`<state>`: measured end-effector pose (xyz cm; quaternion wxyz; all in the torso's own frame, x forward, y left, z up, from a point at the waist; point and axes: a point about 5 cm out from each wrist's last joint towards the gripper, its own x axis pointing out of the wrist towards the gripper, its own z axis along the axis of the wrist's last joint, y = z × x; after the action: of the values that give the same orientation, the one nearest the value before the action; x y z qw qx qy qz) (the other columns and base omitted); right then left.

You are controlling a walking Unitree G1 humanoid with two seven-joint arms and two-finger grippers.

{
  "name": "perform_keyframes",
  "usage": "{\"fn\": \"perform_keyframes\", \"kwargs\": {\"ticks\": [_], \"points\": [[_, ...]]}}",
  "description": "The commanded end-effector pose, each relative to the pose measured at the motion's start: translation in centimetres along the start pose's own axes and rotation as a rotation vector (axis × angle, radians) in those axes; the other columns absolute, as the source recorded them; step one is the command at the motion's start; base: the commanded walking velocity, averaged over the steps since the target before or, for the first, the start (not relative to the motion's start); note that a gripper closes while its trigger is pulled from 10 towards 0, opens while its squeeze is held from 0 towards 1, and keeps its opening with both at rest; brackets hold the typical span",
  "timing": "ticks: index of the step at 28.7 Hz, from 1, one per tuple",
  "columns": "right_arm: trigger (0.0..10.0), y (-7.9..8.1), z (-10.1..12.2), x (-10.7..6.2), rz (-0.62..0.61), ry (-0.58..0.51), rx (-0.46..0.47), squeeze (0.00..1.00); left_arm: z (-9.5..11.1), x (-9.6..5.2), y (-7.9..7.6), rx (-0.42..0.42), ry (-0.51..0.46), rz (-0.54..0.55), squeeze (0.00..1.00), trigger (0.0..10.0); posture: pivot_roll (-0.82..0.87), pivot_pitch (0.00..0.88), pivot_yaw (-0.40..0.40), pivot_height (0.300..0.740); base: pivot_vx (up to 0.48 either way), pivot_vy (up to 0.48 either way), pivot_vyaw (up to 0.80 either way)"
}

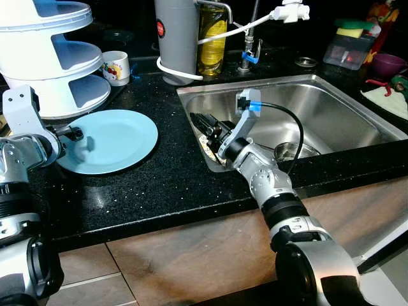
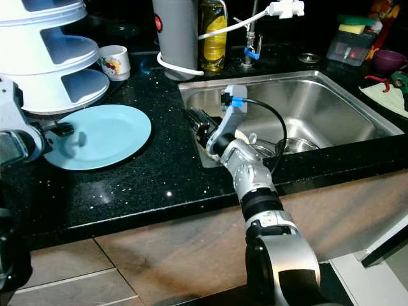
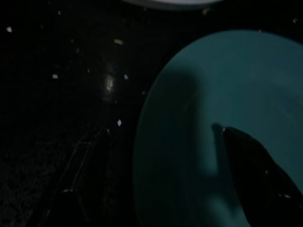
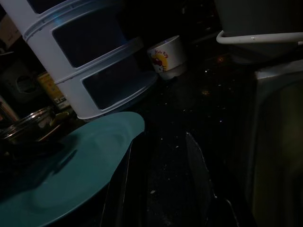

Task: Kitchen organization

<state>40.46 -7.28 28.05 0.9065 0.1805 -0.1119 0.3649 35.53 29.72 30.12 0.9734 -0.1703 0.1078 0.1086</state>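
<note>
A light blue plate [image 1: 115, 140] lies flat on the black counter [image 1: 166, 178], left of the sink [image 1: 331, 115]. My left gripper [image 1: 78, 134] sits at the plate's left rim. In the left wrist view it [image 3: 163, 132] is open and straddles that rim, with one finger [image 3: 255, 175] over the plate [image 3: 236, 94] and the other on the counter. My right gripper [image 1: 203, 122] hovers at the sink's left edge, pointing toward the plate. The right wrist view shows it [image 4: 161, 139] open with only bare counter between its fingers, and the plate [image 4: 71, 165] beside it.
A white three-tier rack [image 1: 54, 57] stands behind the plate, with a small printed mug [image 1: 116, 67] next to it. A grey canister [image 1: 176, 38] and an oil bottle [image 1: 212, 38] stand behind the sink's left corner. A sponge holder [image 1: 347, 48] is at the back right.
</note>
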Motion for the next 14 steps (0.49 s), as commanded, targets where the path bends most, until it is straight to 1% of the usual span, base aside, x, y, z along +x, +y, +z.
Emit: {"fn": "perform_keyframes", "kwargs": {"ticks": [1, 4, 5, 6, 7, 8, 9, 12, 13, 14], "points": [[10.0, 0.3, -0.4, -0.1, 0.009, 0.001, 0.021, 0.0, -1.1, 0.2, 1.2, -0.025, 0.054, 0.039, 0.0, 10.0, 0.08, 0.187, -0.028, 0.74, 0.0, 0.0, 0.0], [10.0, 0.3, -0.4, -0.1, 0.008, 0.003, 0.03, 0.0, -2.0, 0.5, 1.5, -0.056, 0.094, 0.046, 0.0, 10.0, 0.08, 0.187, -0.028, 0.74, 0.0, 0.0, 0.0], [10.0, 0.4, -0.4, -0.1, 0.009, 0.004, 0.031, 0.0, -2.3, 0.6, 1.5, -0.079, 0.113, 0.032, 0.0, 10.0, 0.08, 0.19, -0.027, 0.74, 0.0, 0.0, 0.0], [10.0, 0.4, -0.4, -0.1, 0.009, 0.004, 0.031, 0.0, -2.3, 0.6, 1.5, -0.079, 0.113, 0.032, 0.0, 10.0, 0.08, 0.19, -0.027, 0.74, 0.0, 0.0, 0.0], [10.0, 0.4, -0.4, -0.2, 0.009, 0.004, 0.034, 0.0, -2.9, 0.9, 1.2, -0.127, 0.142, 0.005, 0.0, 10.0, 0.08, 0.19, -0.027, 0.74, 0.0, 0.0, 0.0], [10.0, 0.4, -0.4, -0.2, 0.009, 0.004, 0.034, 0.0, -2.9, 0.9, 1.2, -0.127, 0.142, 0.005, 0.0, 10.0, 0.08, 0.19, -0.027, 0.74, 0.0, 0.0, 0.0], [10.0, 0.4, -0.4, -0.2, 0.008, 0.004, 0.036, 0.0, -3.1, 1.0, 1.1, -0.149, 0.152, -0.006, 0.0, 10.0, 0.08, 0.19, -0.027, 0.74, 0.0, 0.0, 0.0], [10.0, 0.4, -0.1, -0.1, 0.009, -0.001, 0.048, 0.0, -3.8, 1.5, 0.0, -0.219, 0.189, -0.069, 0.0, 10.0, 0.08, 0.193, -0.028, 0.74, 0.0, 0.0, 0.0], [10.0, 0.5, 0.0, -0.1, 0.009, -0.003, 0.052, 0.0, -3.9, 1.6, -0.5, -0.223, 0.195, -0.085, 0.0, 10.0, 0.08, 0.193, -0.028, 0.74, 0.0, 0.0, 0.0], [10.0, 0.5, 0.0, -0.1, 0.009, -0.003, 0.052, 0.0, -3.9, 1.6, -0.5, -0.223, 0.195, -0.085, 0.0, 10.0, 0.08, 0.193, -0.028, 0.74, 0.0, 0.0, 0.0]]}}
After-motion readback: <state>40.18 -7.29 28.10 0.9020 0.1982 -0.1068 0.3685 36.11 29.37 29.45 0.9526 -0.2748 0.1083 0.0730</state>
